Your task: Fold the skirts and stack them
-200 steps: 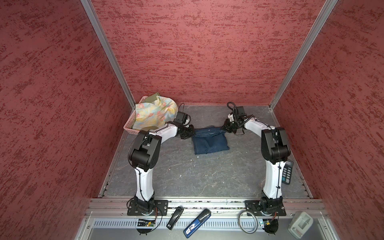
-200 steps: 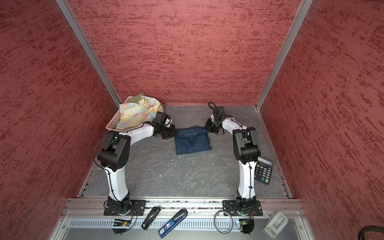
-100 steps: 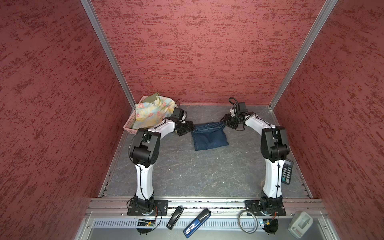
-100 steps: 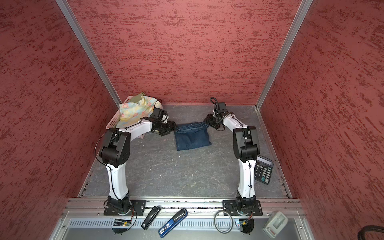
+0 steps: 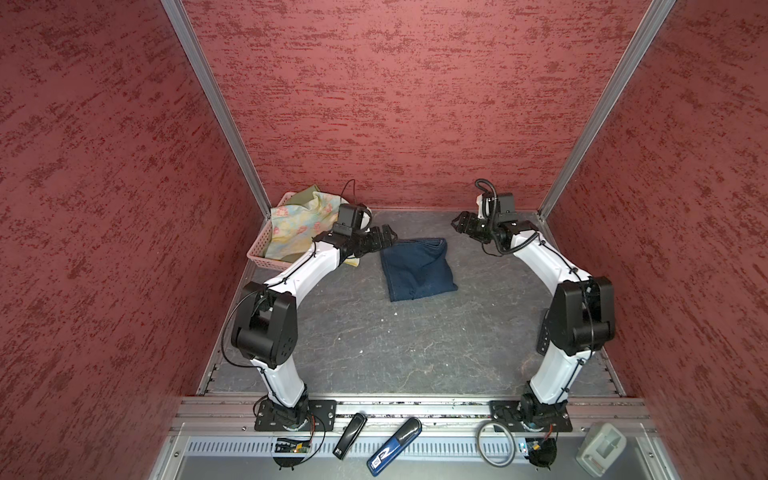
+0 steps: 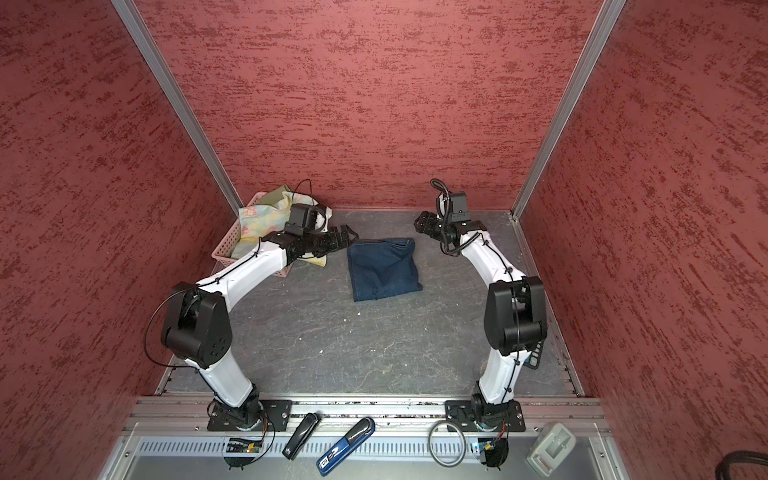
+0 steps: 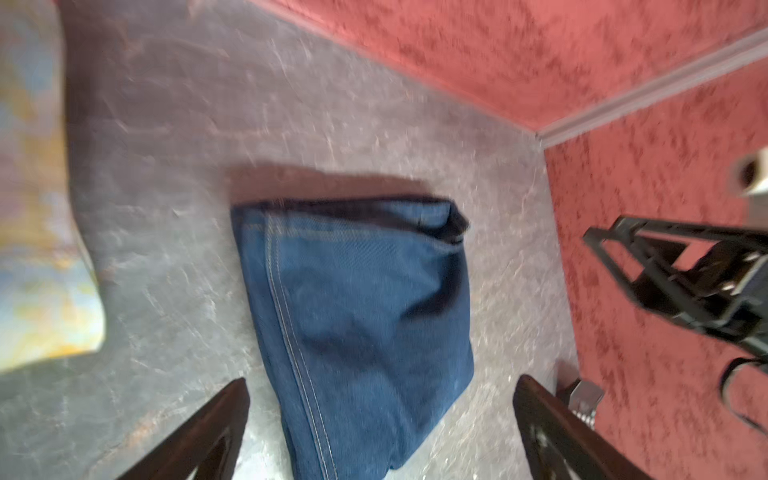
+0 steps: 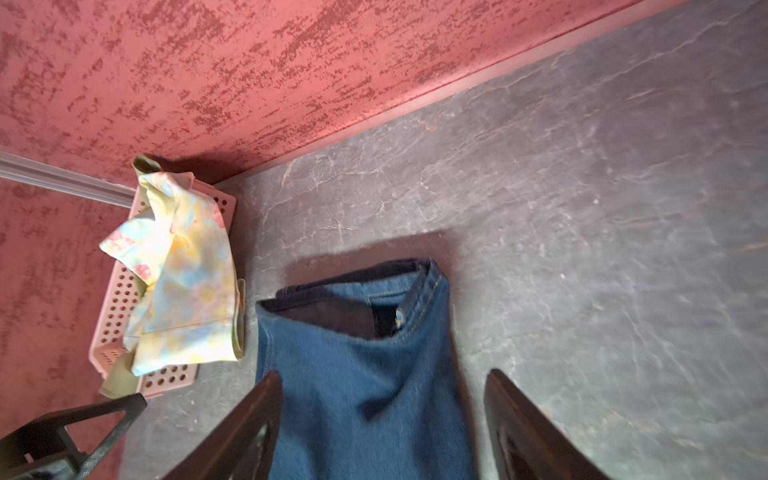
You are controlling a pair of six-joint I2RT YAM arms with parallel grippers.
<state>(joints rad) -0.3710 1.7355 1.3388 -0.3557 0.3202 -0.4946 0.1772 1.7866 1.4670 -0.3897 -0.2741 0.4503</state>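
The dark blue denim skirt lies folded flat on the grey table, touched by neither arm. My left gripper hovers open just off its far left corner, and the denim shows below its spread jaws. My right gripper hangs open off the far right corner, above the waistband end. The pastel flowered skirt is heaped in the basket. An olive green skirt peeks out from under it.
The pink perforated basket sits in the far left corner against the red walls. A calculator lies behind the right arm's elbow. A stapler, a blue marker, a cable ring and a white device lie on the front rail.
Both grippers have opened and let go of the denim skirt's far corners, then drawn apart and upward. The skirt has settled flat on the table.
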